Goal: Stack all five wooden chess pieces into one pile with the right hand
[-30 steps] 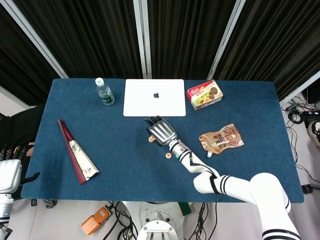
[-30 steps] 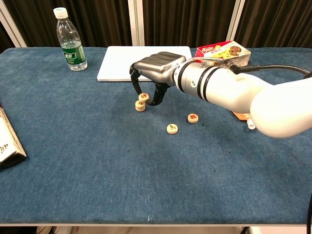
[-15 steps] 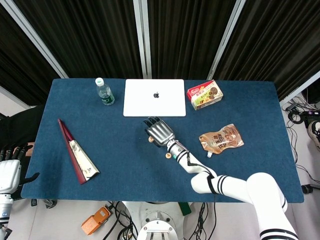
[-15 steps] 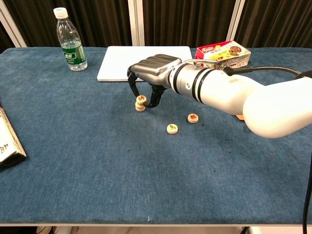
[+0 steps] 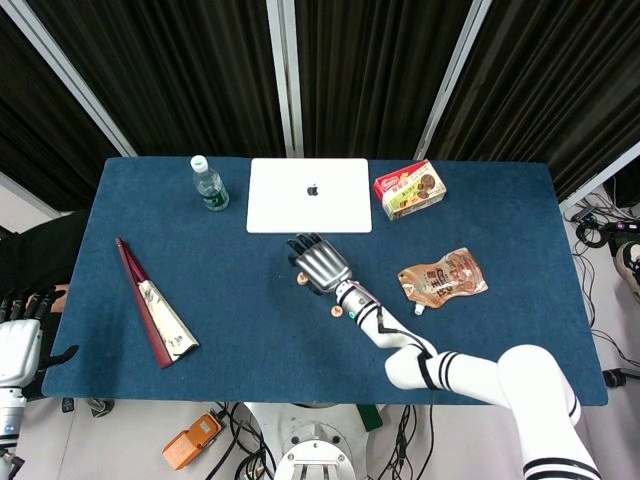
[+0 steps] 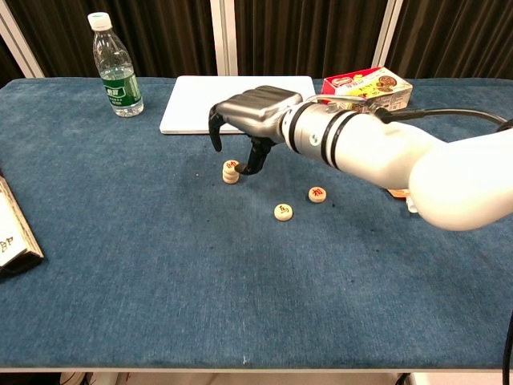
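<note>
A short pile of round wooden chess pieces (image 6: 231,171) stands on the blue table (image 6: 120,265), left of centre; the head view shows the pile (image 5: 299,280) too. Two loose pieces lie flat to its right, one nearer (image 6: 283,212) and one further (image 6: 318,194). One loose piece (image 5: 338,311) shows beside the forearm in the head view. My right hand (image 6: 248,120) hovers just above and behind the pile, fingers curved down and apart, holding nothing. Its thumb (image 6: 254,157) hangs close beside the pile. My left hand (image 5: 18,345) stays off the table's left edge, fingers spread.
A water bottle (image 6: 116,68) stands at the back left, and a white laptop (image 6: 192,104) lies behind my right hand. A biscuit box (image 6: 369,84) and a snack pouch (image 5: 442,277) are on the right. A partly opened red folding fan lies at the left.
The right hand held a piece tilted on top of the pile; the piece now lies on the pile and the fingers have lifted off it. The left hand has not moved.
</note>
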`<action>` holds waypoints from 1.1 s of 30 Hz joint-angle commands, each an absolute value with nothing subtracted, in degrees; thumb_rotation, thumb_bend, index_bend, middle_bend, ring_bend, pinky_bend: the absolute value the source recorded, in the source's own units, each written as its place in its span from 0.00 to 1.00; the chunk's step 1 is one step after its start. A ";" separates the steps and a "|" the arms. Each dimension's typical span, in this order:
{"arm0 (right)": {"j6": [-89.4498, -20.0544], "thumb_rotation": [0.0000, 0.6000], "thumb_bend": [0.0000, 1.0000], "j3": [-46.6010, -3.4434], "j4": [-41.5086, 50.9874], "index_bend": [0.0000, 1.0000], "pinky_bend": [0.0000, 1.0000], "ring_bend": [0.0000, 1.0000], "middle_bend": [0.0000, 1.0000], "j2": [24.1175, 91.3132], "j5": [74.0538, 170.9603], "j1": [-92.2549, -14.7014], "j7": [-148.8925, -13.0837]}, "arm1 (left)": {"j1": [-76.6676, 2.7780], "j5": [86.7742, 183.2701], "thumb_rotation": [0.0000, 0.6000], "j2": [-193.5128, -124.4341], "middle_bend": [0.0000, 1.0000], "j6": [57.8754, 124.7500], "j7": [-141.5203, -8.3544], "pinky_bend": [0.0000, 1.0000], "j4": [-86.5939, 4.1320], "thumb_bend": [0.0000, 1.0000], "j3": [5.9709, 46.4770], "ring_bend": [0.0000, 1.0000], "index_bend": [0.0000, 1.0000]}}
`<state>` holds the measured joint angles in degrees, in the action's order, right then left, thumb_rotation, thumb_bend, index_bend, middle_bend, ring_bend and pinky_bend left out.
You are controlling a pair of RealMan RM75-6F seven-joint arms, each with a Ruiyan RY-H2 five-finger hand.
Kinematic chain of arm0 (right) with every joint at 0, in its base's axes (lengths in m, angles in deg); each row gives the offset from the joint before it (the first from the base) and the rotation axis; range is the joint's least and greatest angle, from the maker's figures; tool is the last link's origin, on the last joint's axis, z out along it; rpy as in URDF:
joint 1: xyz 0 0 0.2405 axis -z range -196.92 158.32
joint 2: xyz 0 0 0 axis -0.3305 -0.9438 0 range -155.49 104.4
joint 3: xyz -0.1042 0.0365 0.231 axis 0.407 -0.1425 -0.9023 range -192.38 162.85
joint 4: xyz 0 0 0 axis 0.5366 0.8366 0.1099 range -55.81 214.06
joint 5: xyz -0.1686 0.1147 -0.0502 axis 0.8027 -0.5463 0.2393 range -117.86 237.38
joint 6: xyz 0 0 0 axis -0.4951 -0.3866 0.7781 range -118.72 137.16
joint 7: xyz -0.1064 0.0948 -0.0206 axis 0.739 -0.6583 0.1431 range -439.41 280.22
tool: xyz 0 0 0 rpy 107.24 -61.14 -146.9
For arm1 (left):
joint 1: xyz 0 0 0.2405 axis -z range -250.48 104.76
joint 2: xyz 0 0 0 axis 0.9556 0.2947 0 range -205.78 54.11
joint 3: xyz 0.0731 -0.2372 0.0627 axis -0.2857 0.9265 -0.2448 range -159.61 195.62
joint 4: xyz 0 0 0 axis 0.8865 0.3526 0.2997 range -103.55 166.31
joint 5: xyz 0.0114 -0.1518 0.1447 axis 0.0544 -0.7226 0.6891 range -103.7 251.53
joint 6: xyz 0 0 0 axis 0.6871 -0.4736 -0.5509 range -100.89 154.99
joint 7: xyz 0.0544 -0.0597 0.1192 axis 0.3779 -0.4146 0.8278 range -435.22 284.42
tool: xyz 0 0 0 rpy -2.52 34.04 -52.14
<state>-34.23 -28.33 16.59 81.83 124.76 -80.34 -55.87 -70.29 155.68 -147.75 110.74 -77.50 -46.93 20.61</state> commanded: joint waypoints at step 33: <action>-40.57 1.00 0.47 -18.48 8.29 0.49 0.24 0.19 0.20 71.71 133.53 -65.93 -62.04 | -69.94 156.28 1.00 -147.71 0.14 111.26 -77.05 0.02 -47.56 0.00 20.80 0.09 0.18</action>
